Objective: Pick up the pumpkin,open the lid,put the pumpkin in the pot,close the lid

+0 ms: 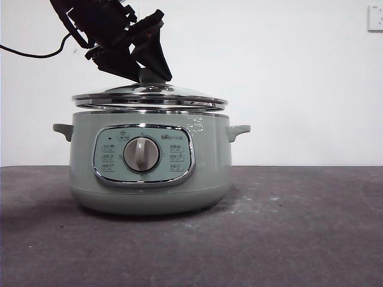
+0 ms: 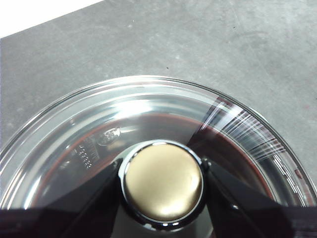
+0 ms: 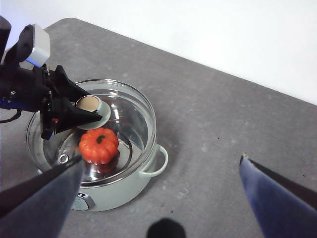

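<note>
The left pincer [image 1: 149, 70] is gripping the glass lid's [image 1: 149, 95] knob [image 2: 162, 182], partly hiding it from the front; the glossy ribbed pumpkin [image 3: 99, 145] is sitting inside the sage-green pot [image 1: 149, 179]. The right pincer [image 3: 161, 191] is hanging wide apart.

Pumpkin [image 3: 99, 145] in the pot [image 1: 149, 173] (lid [image 1: 149, 95] on top), on the table [image 1: 299, 227]

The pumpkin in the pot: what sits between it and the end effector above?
In the right wrist view, only the glass lid, held by its knob in the left end effector, covers the pumpkin.
</note>
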